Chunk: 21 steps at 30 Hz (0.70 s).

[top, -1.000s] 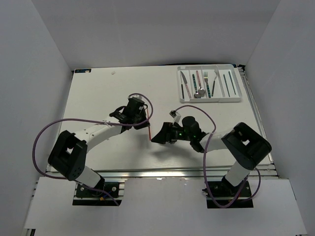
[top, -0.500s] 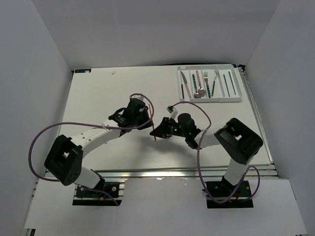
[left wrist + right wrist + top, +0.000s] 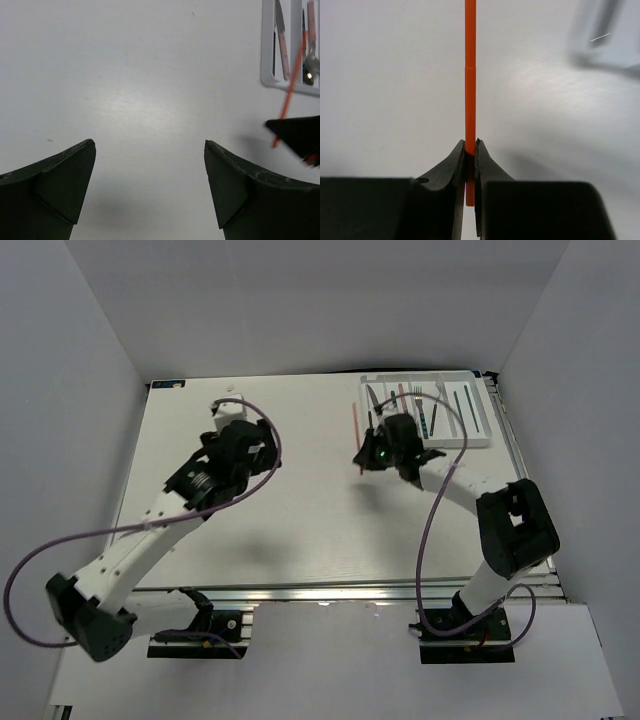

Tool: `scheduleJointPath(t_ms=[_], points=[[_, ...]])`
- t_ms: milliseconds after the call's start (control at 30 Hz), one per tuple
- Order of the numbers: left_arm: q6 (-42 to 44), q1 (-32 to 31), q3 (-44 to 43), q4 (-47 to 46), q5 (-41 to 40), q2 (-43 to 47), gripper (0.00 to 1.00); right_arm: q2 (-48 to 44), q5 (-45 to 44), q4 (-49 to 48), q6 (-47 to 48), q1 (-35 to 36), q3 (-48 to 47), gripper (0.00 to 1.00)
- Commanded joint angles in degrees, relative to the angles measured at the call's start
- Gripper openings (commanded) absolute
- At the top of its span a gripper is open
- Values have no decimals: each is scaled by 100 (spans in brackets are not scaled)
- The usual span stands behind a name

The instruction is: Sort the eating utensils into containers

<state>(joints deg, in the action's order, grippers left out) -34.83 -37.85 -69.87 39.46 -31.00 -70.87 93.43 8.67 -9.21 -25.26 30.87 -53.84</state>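
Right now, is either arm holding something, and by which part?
The right gripper pinches the red chopstick near one end; the left gripper, jaws open, holds nothing.

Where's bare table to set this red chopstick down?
The table is bare across the middle, between left gripper and right gripper, down to the near edge. Crowded: far right, where the tray holds utensils and the red chopstick hangs beside it.
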Motion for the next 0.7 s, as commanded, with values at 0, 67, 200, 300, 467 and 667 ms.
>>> scheduleJointPath(t_ms=[0,67,200,300,467,667], points=[[765,-4,375,616,-1205,758,98,428,-866,2298,1522,-1011,-1082,0],[872,-12,1034,502,-1285,1073,98,676,-1139,2790,1865,-1607,-1757,0],[742,-12,2124,116,-1426,1417,98,1456,-1498,3249,2305,-2287,-2857,0],[1003,-12,2056,-60,-856,1471,98,2054,-1737,3601,2481,-2647,-3780,0],[1110,-30,2135,-167,-407,1155,98,3127,-2281,4102,2920,-2955,-5230,0],[1206,-30,2161,-263,-108,882,98,3638,-2001,4191,2903,-3272,-5979,0]])
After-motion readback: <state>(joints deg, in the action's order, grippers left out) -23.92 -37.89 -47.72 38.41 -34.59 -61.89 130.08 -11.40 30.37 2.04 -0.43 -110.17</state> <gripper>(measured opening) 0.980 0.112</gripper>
